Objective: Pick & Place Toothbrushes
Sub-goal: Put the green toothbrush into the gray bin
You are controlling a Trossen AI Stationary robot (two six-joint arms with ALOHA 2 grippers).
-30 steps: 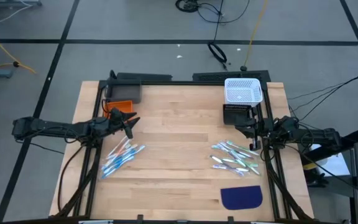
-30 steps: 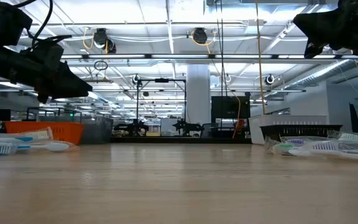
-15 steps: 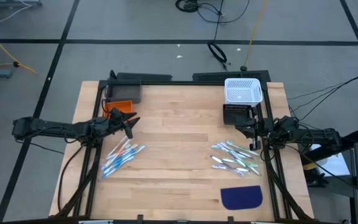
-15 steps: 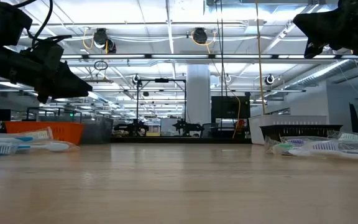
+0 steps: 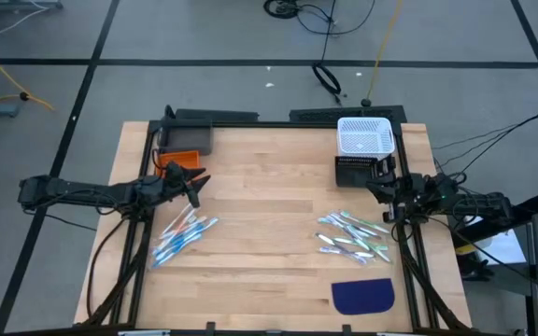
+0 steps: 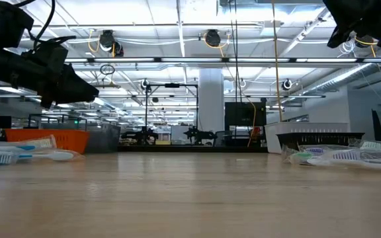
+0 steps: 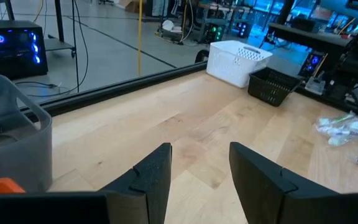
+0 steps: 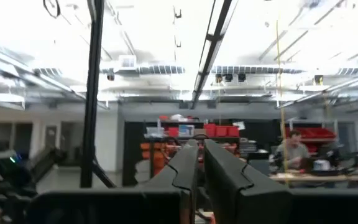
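Note:
Two loose piles of toothbrushes lie flat on the wooden table: one at the left and one at the right, the right pile also in the left wrist view. My left gripper hangs open above the table's left side, beyond the left pile, fingers nearly level with nothing between them. My right gripper is shut and empty above the table's right side, between the black bin and the right pile. It is tipped upward, and its wrist view shows only the room.
An orange bin and a grey bin stand at the far left, a white bin and a black bin at the far right. A dark blue half-round mat lies near the front right. A person sits in the room beyond.
My right gripper has tipped its fingers upward and risen a little, staying shut.

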